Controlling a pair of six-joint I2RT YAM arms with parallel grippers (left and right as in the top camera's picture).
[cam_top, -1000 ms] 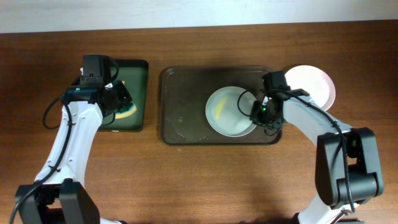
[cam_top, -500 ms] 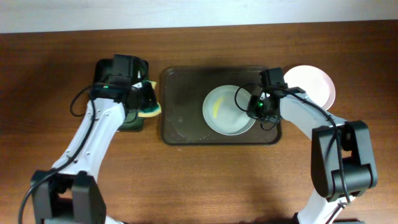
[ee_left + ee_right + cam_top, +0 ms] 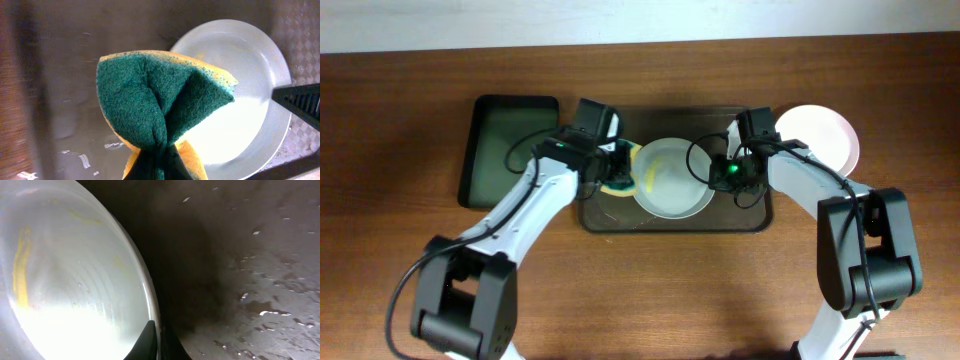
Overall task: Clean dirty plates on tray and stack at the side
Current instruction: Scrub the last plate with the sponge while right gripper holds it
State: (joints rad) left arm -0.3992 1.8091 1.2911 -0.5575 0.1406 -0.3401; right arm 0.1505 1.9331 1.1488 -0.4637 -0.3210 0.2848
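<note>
A white plate [image 3: 672,178] with a yellow smear lies on the dark tray [image 3: 605,130]. My right gripper [image 3: 720,176] is shut on the plate's right rim; in the right wrist view its fingers [image 3: 150,342] pinch the rim of the plate [image 3: 65,280]. My left gripper [image 3: 618,170] is shut on a green and yellow sponge [image 3: 623,180] at the plate's left edge. In the left wrist view the sponge [image 3: 155,100] hangs folded over the plate [image 3: 250,75]. Another white plate [image 3: 820,135] lies on the table right of the tray.
A smaller black tray [image 3: 510,150] with a greenish inside sits left of the big tray. The brown wooden table [image 3: 650,290] runs all round. A white wall edge lies along the far side.
My left gripper has carried the sponge from the small black tray rightward to the plate's left edge. My right gripper has drawn the plate slightly to the left.
</note>
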